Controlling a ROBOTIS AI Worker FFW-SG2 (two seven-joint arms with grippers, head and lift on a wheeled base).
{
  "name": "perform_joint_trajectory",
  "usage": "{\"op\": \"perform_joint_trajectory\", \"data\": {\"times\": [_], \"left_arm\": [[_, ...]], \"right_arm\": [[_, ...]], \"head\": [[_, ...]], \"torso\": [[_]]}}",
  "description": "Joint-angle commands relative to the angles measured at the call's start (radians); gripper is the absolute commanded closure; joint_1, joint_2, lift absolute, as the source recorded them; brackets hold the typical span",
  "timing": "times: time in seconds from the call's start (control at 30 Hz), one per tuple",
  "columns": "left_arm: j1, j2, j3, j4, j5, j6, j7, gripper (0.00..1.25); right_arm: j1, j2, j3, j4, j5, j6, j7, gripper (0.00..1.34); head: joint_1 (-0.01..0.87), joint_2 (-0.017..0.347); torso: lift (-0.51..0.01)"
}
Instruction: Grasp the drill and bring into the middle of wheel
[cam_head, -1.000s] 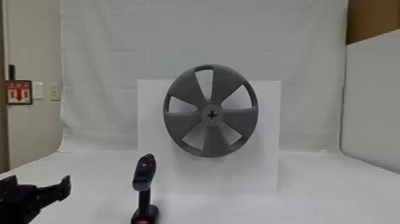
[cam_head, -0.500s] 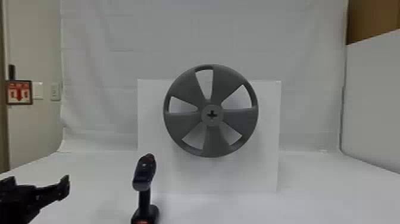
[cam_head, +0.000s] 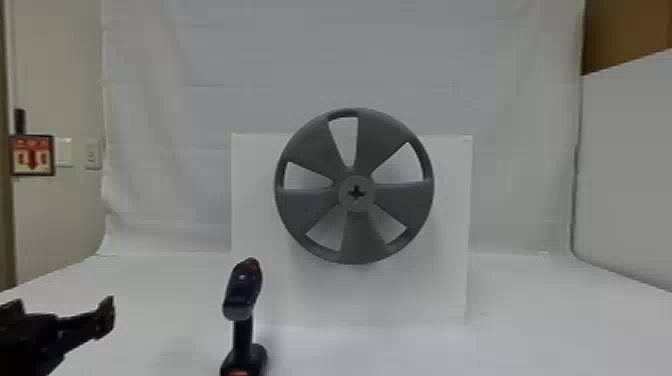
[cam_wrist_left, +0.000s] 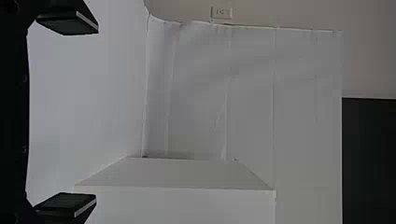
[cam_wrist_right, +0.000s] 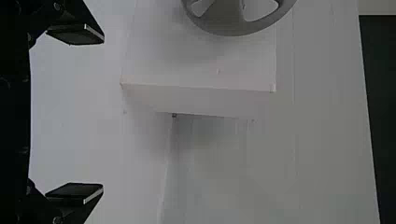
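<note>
The dark drill (cam_head: 243, 295) stands upright on the white table, left of centre in the head view, its base at the lower edge. Behind it and to the right, a grey five-spoked wheel (cam_head: 310, 205) with a cross-shaped hole in its hub is mounted on a white box. My left gripper (cam_head: 60, 320) is at the lower left of the head view, apart from the drill and to its left. In the left wrist view that gripper (cam_wrist_left: 67, 114) is open and holds nothing. My right gripper (cam_wrist_right: 74, 114) is also open around nothing, with part of the wheel (cam_wrist_right: 224, 21) farther off.
The white box (cam_head: 440, 290) rises from the table (cam_head: 540, 325) behind the drill. White sheeting (cam_head: 400, 60) hangs at the back, and a white panel (cam_head: 630, 175) borders the right side. A red sign (cam_head: 32, 156) is on the left wall.
My left gripper has shifted very slightly left in the head view. The drill and the wheel have stayed in place.
</note>
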Motion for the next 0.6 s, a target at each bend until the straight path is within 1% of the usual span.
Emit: {"op": "perform_joint_trajectory", "data": {"times": [0.0,0.57], "left_arm": [[0.003,0.0,0.001,0.0,-0.004,0.0,0.0,0.03],[0.003,-0.002,0.006,-0.011,-0.005,0.012,0.0,0.03]], "right_arm": [[0.001,-0.001,0.0,0.001,0.0,0.001,0.0,0.17],[-0.001,-0.004,0.0,-0.008,-0.002,0.004,0.0,0.17]], "head": [[0.054,0.031],[0.054,0.031]], "torso": [[-0.403],[-0.403]]}}
